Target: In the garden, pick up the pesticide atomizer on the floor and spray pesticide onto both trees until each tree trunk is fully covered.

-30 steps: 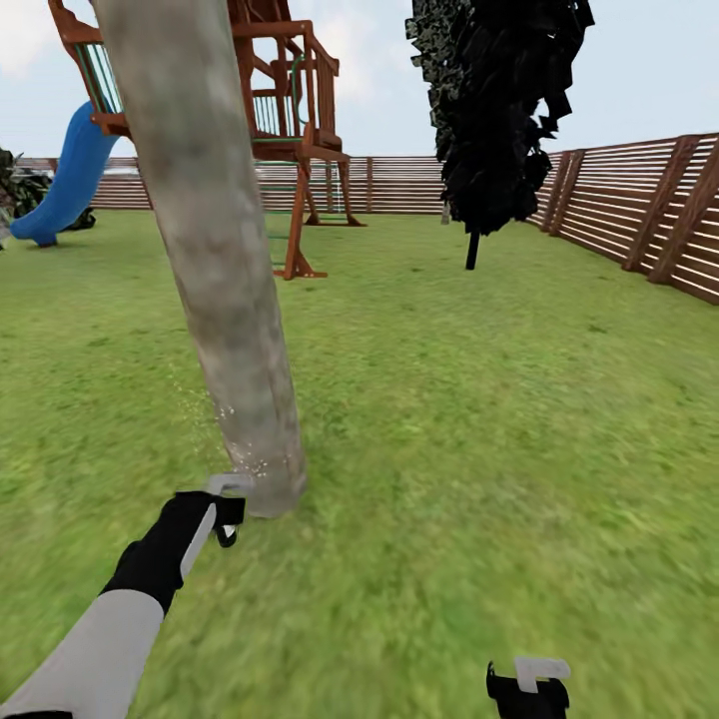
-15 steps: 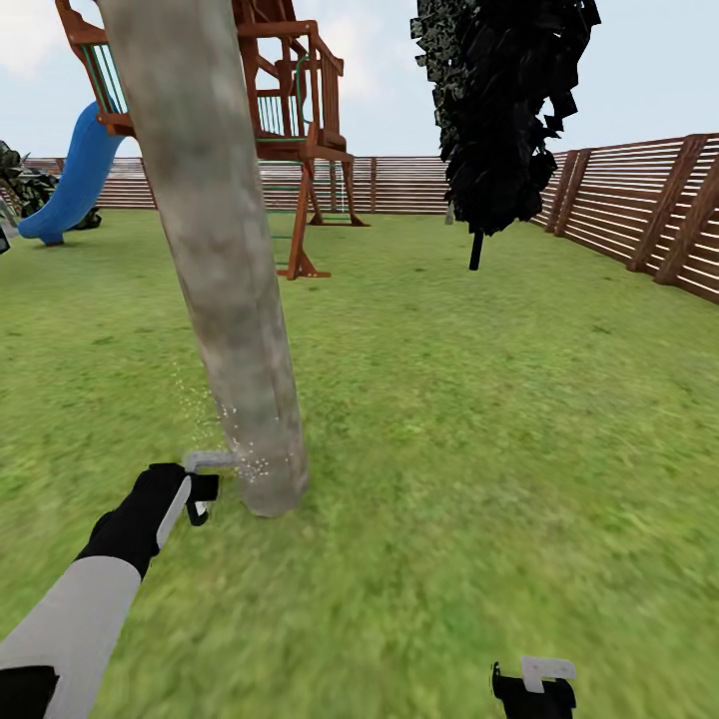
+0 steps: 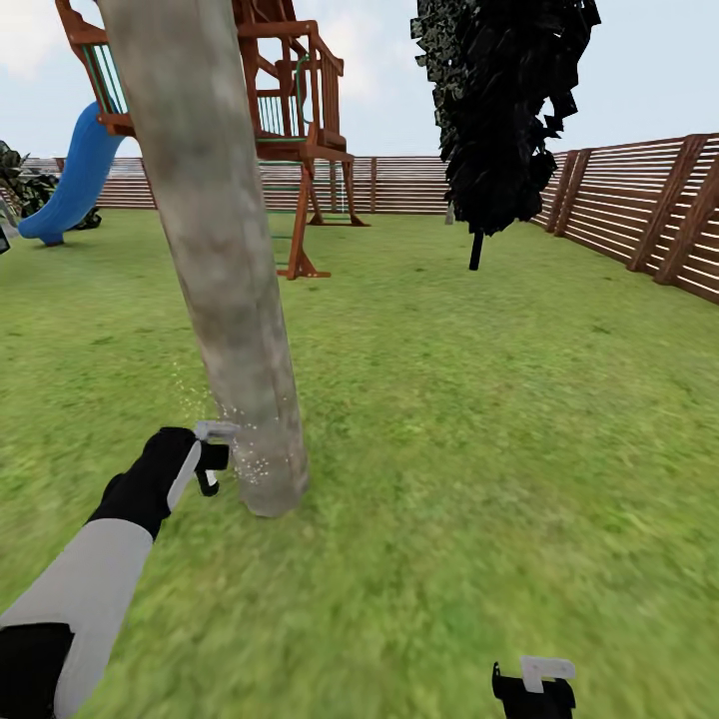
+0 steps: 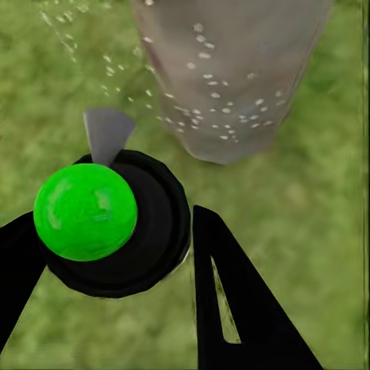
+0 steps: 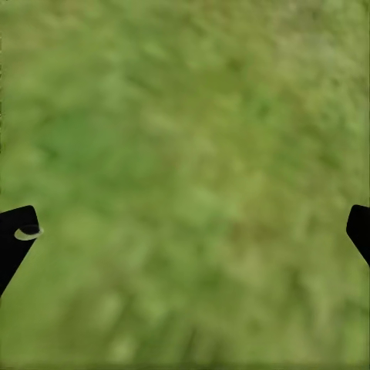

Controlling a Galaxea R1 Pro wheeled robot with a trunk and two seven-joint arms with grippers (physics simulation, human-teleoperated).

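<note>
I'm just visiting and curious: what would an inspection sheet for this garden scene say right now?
Surface: green lawn.
Job's things: atomizer held by the left gripper, nozzle toward the tree trunk; pale droplets dot the trunk's lower part and the air beside it.
Clutter: nothing seen.
Grippers: left shut on the atomizer; right gripper open, low over grass, empty.
Cables: nothing seen.
Surroundings: slat fence, wooden play tower with blue slide, dark-leaved tree.

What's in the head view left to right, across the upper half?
Blue slide → tree trunk → wooden play tower → dark-leaved tree → slat fence.
</note>
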